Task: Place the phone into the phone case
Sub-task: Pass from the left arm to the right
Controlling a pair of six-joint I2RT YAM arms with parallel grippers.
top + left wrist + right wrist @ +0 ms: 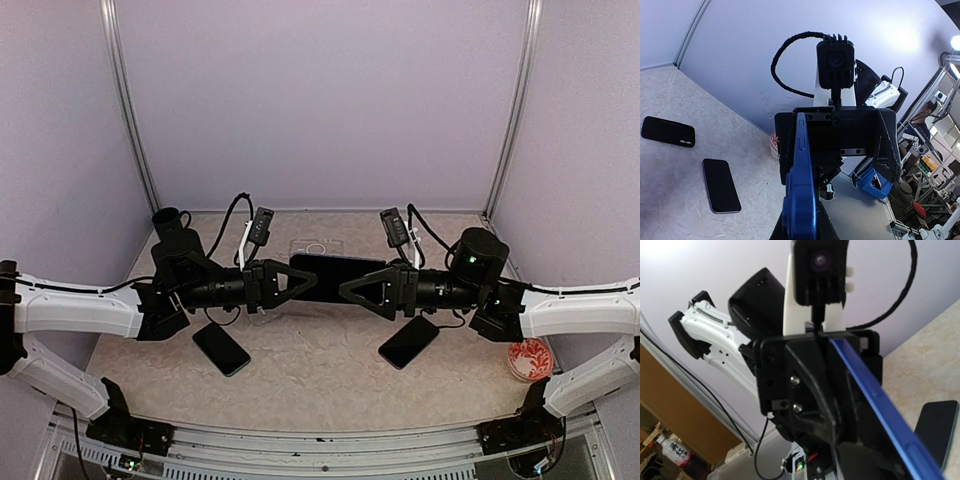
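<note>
A dark phone with a blue rim [335,277] is held on edge in the air above the table's middle, between both grippers. My left gripper [288,283] is shut on its left end and my right gripper [358,289] is open around its right end. In the left wrist view the blue rim [801,190] runs edge-on from my left gripper [802,222] to the right gripper [840,140]. In the right wrist view the blue rim [880,402] runs out of my right gripper [875,450]. I cannot tell if the blue rim is a case. A clear case [316,246] lies on the table behind.
Two more dark phones lie on the table, one at front left [221,348] and one at front right [408,342], [721,185]. A black case [668,131] lies flat beyond it. A red-and-white dish [530,358] sits at the right edge.
</note>
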